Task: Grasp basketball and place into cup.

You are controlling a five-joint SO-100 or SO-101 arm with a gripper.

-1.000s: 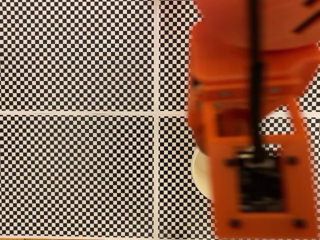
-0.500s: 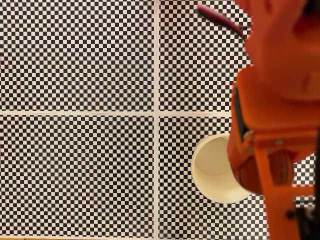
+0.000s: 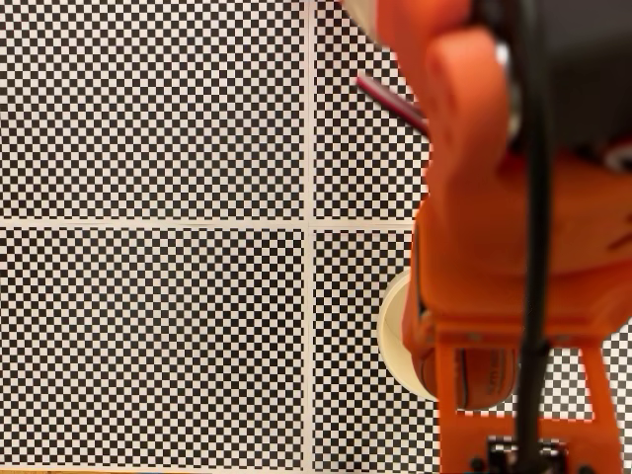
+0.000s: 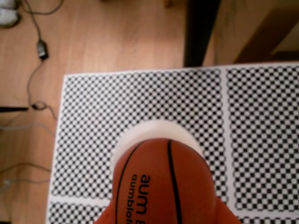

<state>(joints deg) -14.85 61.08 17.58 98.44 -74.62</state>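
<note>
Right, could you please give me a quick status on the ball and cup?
End effector shut on basketball. Ball held above cup, not yet released. Nothing seen blocking the cup mouth.

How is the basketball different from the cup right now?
The basketball is orange with black seams and lettering; the cup is plain cream-white. The basketball is held up in the gripper; the cup stands on the checkered mat below it. Both are round.

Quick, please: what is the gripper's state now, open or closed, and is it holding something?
Gripper: closed on the basketball, held above the cup.
</note>
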